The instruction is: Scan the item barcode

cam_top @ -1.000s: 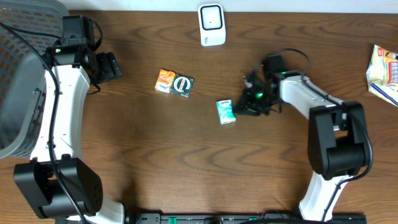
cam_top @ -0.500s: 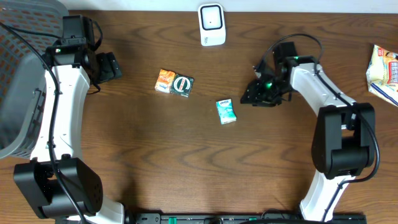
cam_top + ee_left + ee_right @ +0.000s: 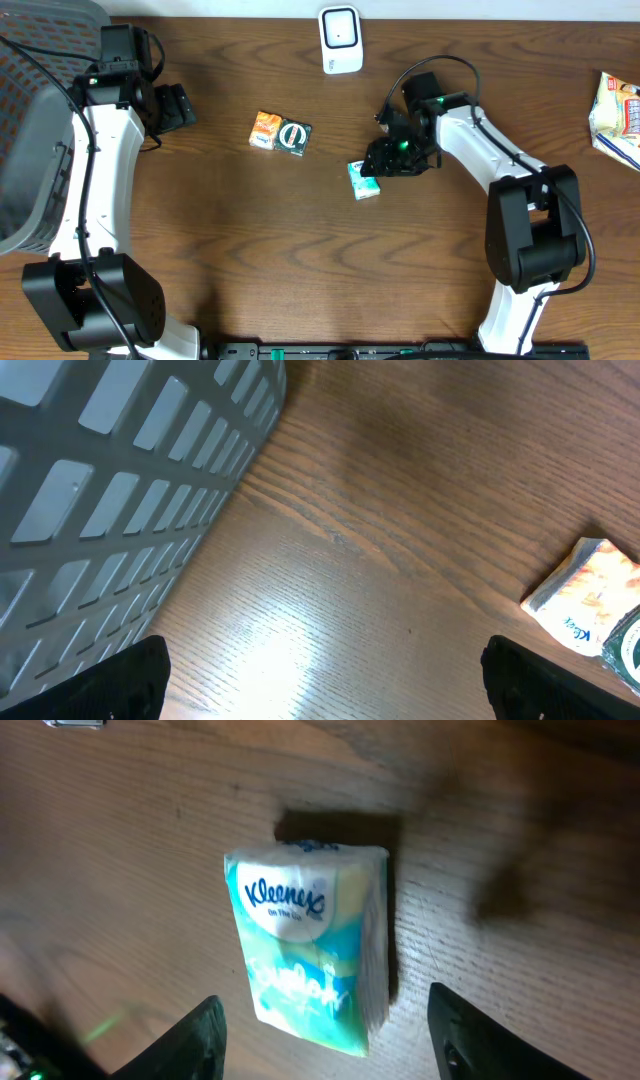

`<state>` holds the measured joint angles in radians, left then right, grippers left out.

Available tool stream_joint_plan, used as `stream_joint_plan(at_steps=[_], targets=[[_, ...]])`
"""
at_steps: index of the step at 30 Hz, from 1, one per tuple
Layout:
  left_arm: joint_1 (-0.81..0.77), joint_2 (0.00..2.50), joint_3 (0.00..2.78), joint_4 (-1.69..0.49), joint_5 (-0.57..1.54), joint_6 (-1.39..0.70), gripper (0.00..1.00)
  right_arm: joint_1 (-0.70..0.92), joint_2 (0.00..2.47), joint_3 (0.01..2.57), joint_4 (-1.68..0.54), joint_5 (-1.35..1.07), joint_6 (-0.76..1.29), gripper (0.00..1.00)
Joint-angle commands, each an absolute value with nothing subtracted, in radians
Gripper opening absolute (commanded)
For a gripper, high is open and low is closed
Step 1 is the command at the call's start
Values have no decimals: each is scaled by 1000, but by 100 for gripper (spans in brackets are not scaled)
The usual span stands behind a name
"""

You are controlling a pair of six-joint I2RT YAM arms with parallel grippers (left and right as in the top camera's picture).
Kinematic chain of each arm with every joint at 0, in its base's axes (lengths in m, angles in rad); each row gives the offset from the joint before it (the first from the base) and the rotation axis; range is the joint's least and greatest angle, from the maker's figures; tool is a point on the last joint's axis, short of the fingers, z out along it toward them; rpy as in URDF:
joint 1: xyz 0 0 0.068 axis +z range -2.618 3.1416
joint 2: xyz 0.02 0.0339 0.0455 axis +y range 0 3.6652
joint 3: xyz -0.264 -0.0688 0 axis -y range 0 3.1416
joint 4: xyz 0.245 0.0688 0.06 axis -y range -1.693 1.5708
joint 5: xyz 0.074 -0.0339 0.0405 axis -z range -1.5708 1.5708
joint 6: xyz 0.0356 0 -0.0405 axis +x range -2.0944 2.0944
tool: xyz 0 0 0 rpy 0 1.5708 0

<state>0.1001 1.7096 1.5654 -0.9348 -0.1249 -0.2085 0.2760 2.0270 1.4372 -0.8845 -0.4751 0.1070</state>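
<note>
The tabletop (image 3: pixel 300 260) was dark brown wood with a strong grain, bare along the side nearest the arm bases and catching a pale glare in the left wrist view. Toward the middle lay the tissue pack (image 3: pixel 310 945), flat on the wood with its Kleenex label facing up. The right end effector (image 3: pixel 380 160) hung over it, and its fingers (image 3: pixel 195 1040) stood apart, one on each side of the pack's end with a gap on both sides. A little farther and to the left, an orange packet (image 3: pixel 265 130) and a dark green box (image 3: pixel 294 137) lay touching side by side. Level with them at the left, the left end effector (image 3: pixel 175 108) pointed down above the wood with its fingers spread wide, holding nothing. Beside it stood a grey slotted basket (image 3: pixel 120 460), its inside only partly in view. A snack bag (image 3: pixel 618 115) lay at the right edge. Farthest away, at the back edge, stood the white scanner (image 3: pixel 339 40).
</note>
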Motion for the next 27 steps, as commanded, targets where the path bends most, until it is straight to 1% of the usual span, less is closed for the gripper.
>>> stream_joint_plan(at_steps=[1, 16, 18, 23, 27], targets=[[102, 1719, 1560, -937, -123, -199, 97, 301, 2014, 1451, -868, -450, 104, 60], [102, 1719, 1560, -937, -123, -199, 97, 355, 2014, 1421, -835, -378, 145, 60], [102, 1719, 1560, -937, -123, -199, 98, 358, 2014, 1406, -819, -377, 159, 58], [102, 1719, 1560, -937, -123, -199, 97, 358, 2014, 1385, -792, -366, 164, 49], [102, 1719, 1560, -937, -123, -199, 98, 358, 2014, 1385, -788, -345, 163, 47]])
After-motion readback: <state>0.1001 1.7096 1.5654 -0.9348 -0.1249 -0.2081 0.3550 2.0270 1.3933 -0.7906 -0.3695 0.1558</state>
